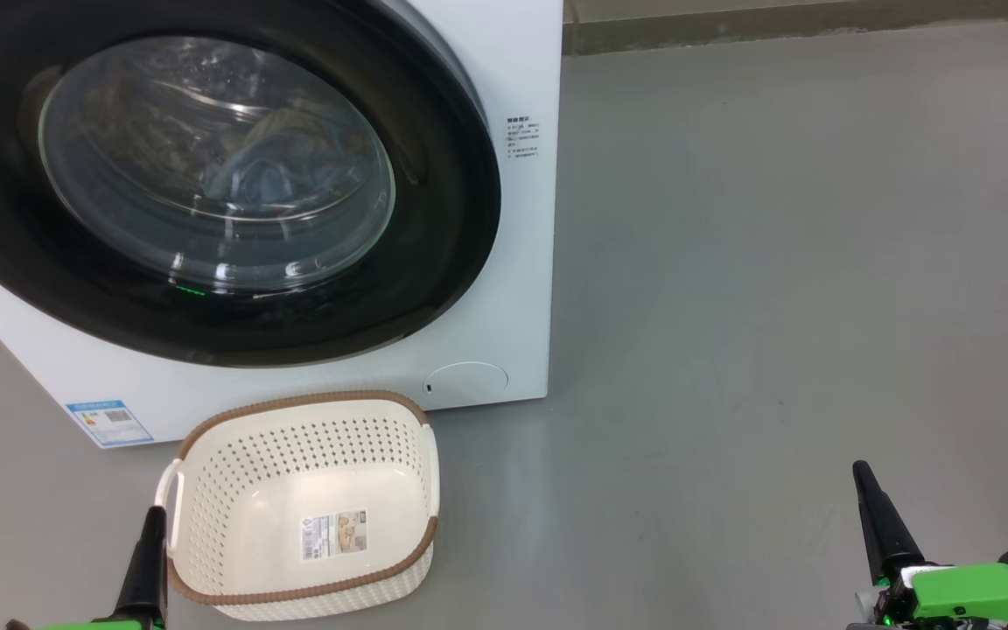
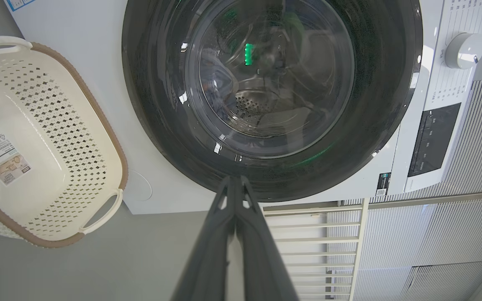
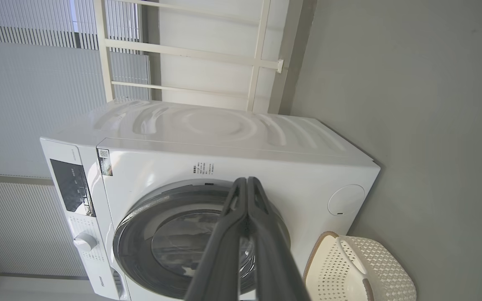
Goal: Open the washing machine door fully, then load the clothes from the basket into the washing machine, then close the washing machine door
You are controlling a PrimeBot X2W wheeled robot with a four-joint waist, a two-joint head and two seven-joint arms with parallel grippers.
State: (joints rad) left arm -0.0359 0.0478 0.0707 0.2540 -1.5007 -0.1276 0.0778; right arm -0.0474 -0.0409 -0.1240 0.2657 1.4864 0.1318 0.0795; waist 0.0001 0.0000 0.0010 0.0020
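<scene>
L fingers (image 2: 218,234), R fingers (image 3: 230,234) pinched, empty | basket (image 1: 294,400) long axis along washer (image 1: 523,289) | door (image 1: 443,262) flush

- The floor (image 1: 775,262) is smooth and grey, on the right of the head view.
- A darker strip (image 1: 644,35) runs along its top edge.
- White wall panels (image 2: 454,234) with thin lines sit at the lower right of the left wrist view.
- White bars (image 2: 316,239) like a ladder stand just beside them.

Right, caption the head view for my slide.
Empty basket on the floor before the washing machine, door shut, clothes behind its glass.
</scene>
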